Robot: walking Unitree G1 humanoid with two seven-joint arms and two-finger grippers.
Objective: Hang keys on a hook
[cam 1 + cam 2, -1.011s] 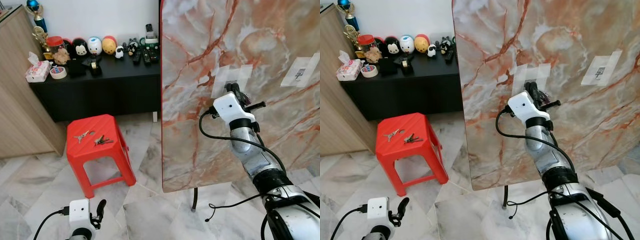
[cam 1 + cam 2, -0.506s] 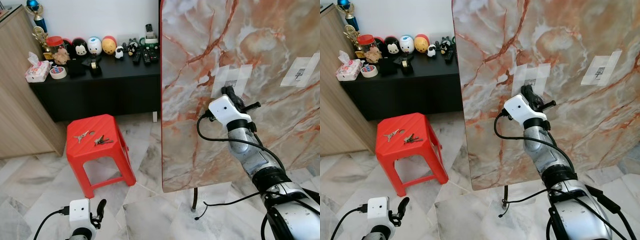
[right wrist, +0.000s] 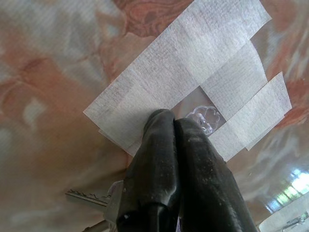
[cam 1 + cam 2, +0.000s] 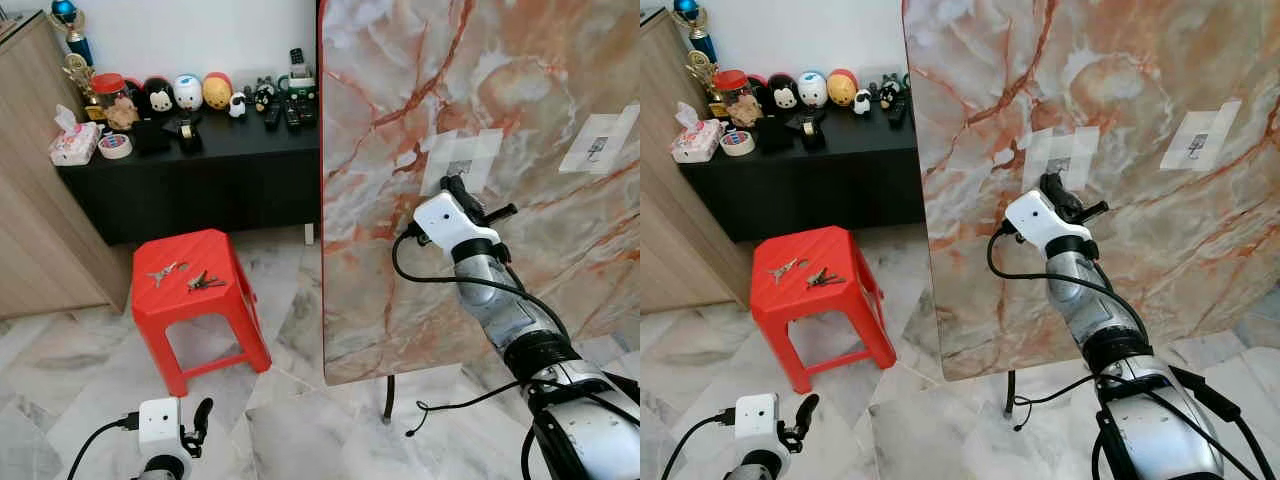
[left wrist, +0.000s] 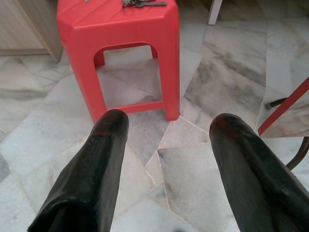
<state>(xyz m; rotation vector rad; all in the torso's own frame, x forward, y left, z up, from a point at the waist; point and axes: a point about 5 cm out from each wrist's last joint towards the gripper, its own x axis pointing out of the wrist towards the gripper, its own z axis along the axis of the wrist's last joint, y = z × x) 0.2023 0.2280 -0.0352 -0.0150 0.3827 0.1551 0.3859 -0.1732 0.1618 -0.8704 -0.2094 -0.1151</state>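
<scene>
My right gripper (image 3: 170, 126) is pinched on the keys (image 3: 96, 199), fingertips just beside the clear hook (image 3: 205, 118) taped to the marble board (image 4: 400, 90). The ring seems unhooked; letting go now would drop them. Left gripper (image 5: 166, 140) idles open.

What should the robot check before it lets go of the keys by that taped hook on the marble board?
1. Right end effector at the clear hook: ok, its fingertips are right beside it.
2. Fingers pressed together: ok.
3. Keys held: ok, a key sticks out beside the fingers.
4. Key ring over the hook: cannot tell, the fingers hide it.
5. White tape flat on the marble board: ok.
6. Left end effector out of the way: ok, open, low over the floor near the red stool.
</scene>
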